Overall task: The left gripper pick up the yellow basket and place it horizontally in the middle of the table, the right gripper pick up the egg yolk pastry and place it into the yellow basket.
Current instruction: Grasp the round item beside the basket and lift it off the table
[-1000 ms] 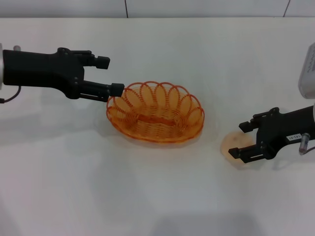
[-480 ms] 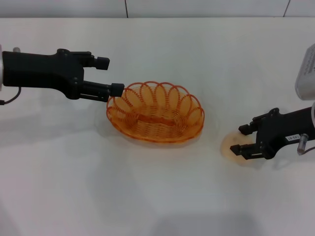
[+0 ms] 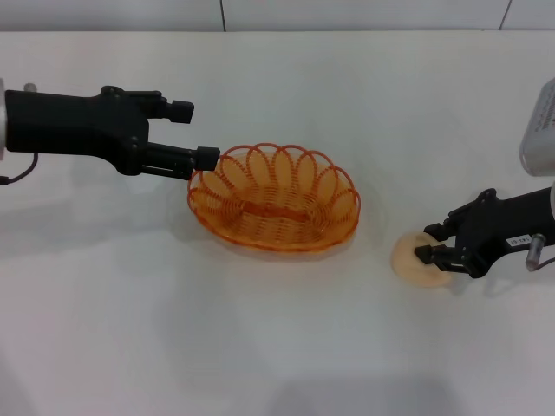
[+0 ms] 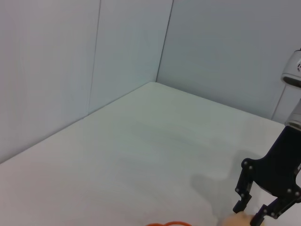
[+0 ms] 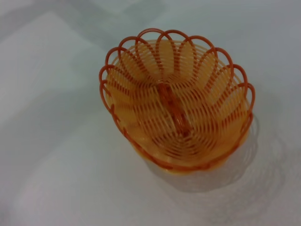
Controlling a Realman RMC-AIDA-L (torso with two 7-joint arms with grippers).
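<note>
The yellow basket (image 3: 273, 198) lies lengthwise across the middle of the table (image 3: 277, 347); it is empty and also shows in the right wrist view (image 5: 178, 108). My left gripper (image 3: 194, 134) is open just left of the basket, and its nearer finger is above the basket's left rim. The egg yolk pastry (image 3: 411, 259) rests on the table to the right of the basket. My right gripper (image 3: 427, 243) is closing in on the pastry's right part. The left wrist view shows the right gripper (image 4: 251, 214) straddling the pastry (image 4: 233, 220).
A grey-white wall runs along the table's far edge (image 3: 277, 31). Bare tabletop lies between the basket and the pastry and all along the front.
My right gripper's fingers have narrowed from wide open to partly open at the pastry, and the claw has shifted slightly right. The left gripper and the basket have not moved.
</note>
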